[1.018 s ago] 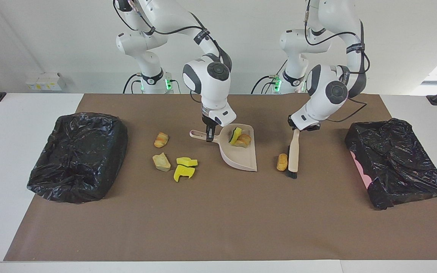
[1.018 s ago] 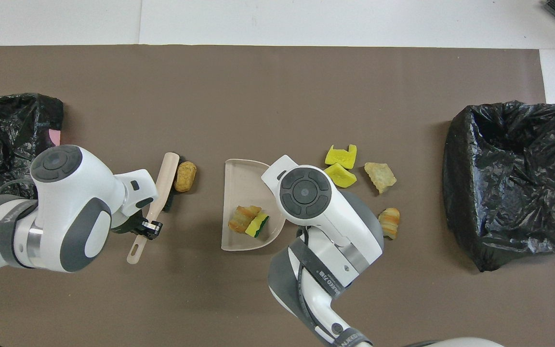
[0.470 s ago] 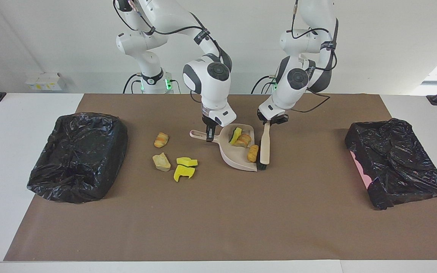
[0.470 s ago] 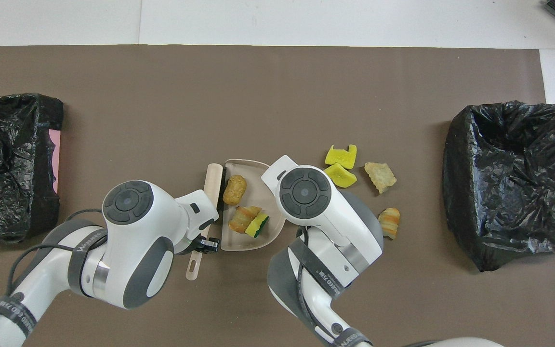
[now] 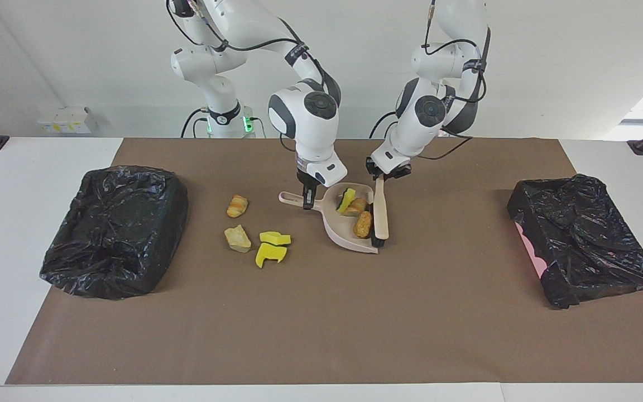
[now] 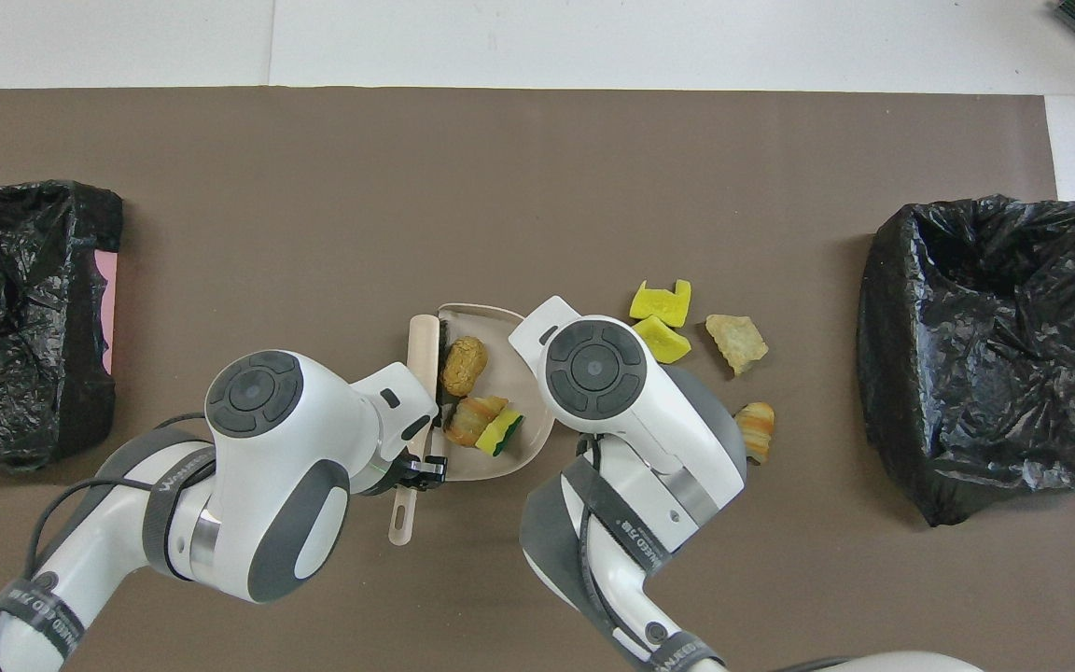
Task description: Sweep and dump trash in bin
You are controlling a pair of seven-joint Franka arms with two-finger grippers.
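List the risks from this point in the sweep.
1. The dustpan already carries three trash pieces, one near its open lip beside the brush; tilting it could spill them.
2. Four pieces lie on the mat toward the right arm's end, and the right gripper holding the dustpan handle stands between them and the left gripper with the brush.

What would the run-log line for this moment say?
left gripper: shut on brush | right gripper: shut on dustpan | pan: three bits | mat: four bits
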